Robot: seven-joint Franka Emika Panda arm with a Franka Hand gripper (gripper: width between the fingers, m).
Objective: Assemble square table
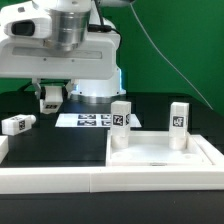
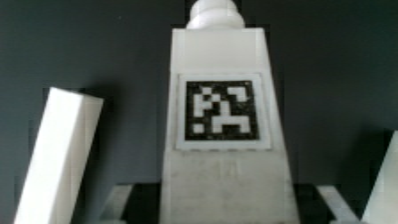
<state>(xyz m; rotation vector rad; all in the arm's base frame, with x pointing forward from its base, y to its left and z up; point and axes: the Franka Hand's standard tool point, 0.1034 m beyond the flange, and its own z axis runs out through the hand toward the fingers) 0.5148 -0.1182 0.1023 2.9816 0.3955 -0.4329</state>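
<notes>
White rail (image 1: pixel 50 180) nearest; arm (image 1: pixel 70 40) low ext. view's left, tool (image 1: pixel 50 99) prob. gripping leg (image 2: pixel 222 110).

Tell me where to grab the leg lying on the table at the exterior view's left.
Take the lying leg across the middle of its long body, coming down from above. It lies flat on the black work surface with its long sides free, so those probably pinch best. The tool holds another leg.
</notes>
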